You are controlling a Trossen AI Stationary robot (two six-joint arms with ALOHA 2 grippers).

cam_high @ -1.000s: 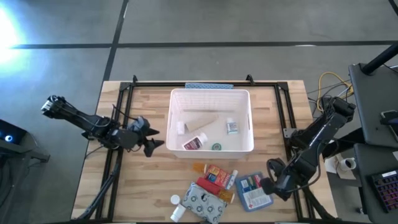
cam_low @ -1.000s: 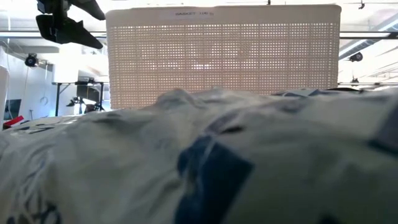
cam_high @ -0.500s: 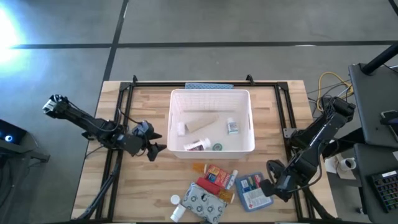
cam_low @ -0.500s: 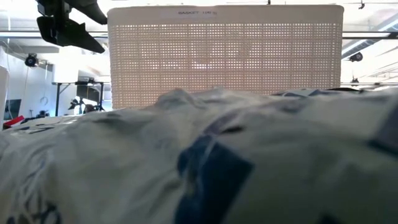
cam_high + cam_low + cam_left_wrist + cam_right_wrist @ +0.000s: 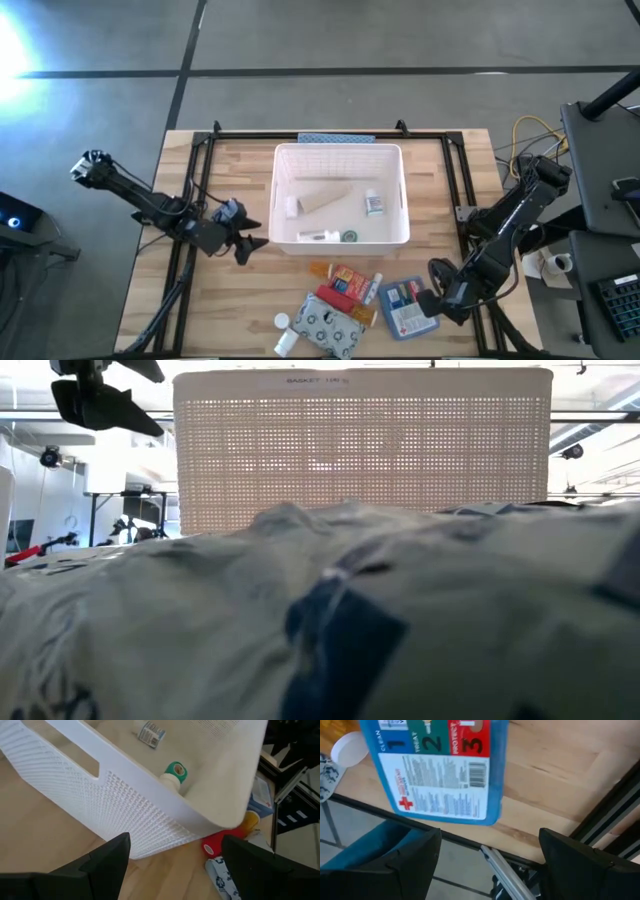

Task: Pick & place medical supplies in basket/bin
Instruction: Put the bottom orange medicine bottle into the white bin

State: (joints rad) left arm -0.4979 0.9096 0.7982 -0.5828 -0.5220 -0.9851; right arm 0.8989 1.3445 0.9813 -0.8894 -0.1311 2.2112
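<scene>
The white slotted bin [image 5: 340,160] stands mid-table and holds a beige cone [image 5: 325,197], small vials [image 5: 373,203], a teal-capped vial [image 5: 175,772] and a white bottle [image 5: 318,236] lying along its near wall. On the table near the front edge lie an orange vial [image 5: 320,269], a red-orange box [image 5: 348,282], a grey patterned pouch [image 5: 328,325], white bottles [image 5: 283,322] and a blue-white flat box [image 5: 408,305]. My left gripper [image 5: 252,248] hangs open in the air, left of the bin's near-left corner. My right gripper [image 5: 436,290] stands open just right of the flat box [image 5: 437,767].
Black rails [image 5: 190,200] run along the table's left, far and right sides. A blue-grey mat [image 5: 336,138] lies behind the bin. The pouch [image 5: 320,620] fills the low view's foreground. Bare wood [image 5: 240,300] shows at the near left.
My left gripper has drawn back a little from the bin toward the table's near edge, staying open. The bottle by the bin's near wall has dropped from a slant, settled level along that wall, and rolled so its red side no longer shows.
</scene>
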